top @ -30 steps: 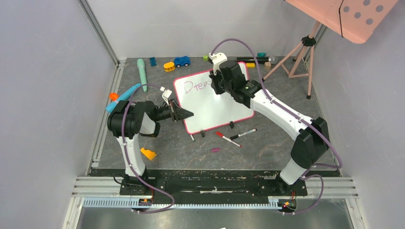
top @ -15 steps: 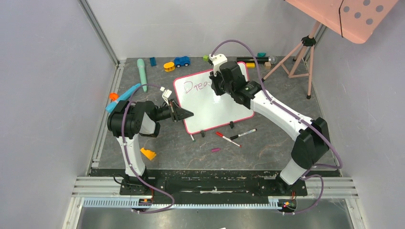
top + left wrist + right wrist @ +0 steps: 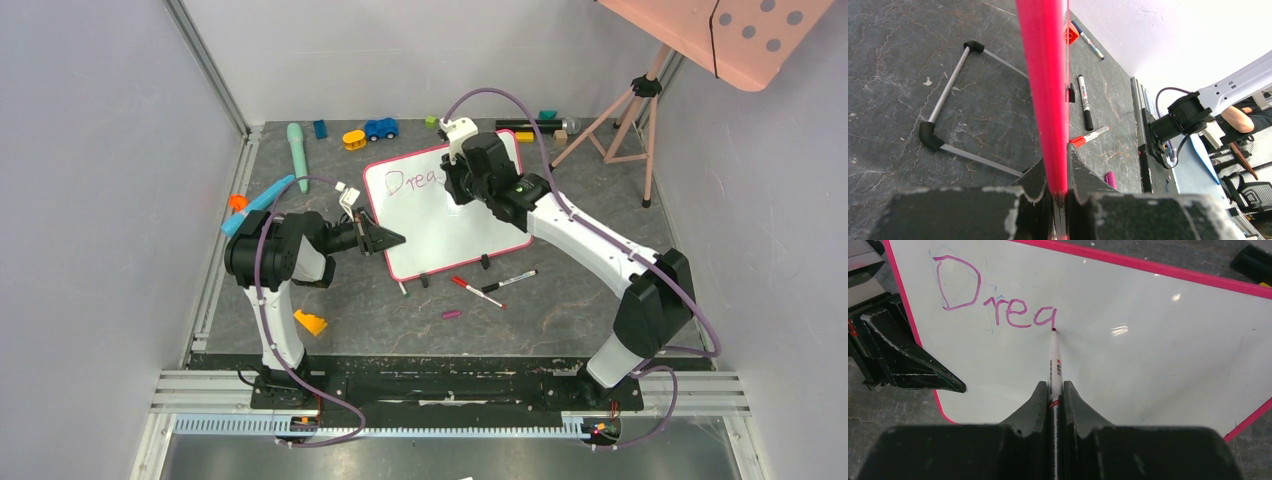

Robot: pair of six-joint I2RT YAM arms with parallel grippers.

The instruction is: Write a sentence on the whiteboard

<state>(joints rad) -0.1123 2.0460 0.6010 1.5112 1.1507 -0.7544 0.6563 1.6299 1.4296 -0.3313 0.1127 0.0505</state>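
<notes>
— Where's the whiteboard [image 3: 440, 225]?
— Mid-tabletop [image 3: 570, 305], between the arms. The left hand [image 3: 1058, 186] is clamped on its pink left edge.
— And the right hand [image 3: 1053, 388]?
— Closed on a marker [image 3: 1054, 357], with the tip touching the board just after the last letter.
— What does the sentence [image 3: 995, 302] read?
— Only "Drea", in purple-pink, at the top left.
— Anything nearby?
— Two loose markers [image 3: 476, 292] lie just beside the board's near edge.
</notes>
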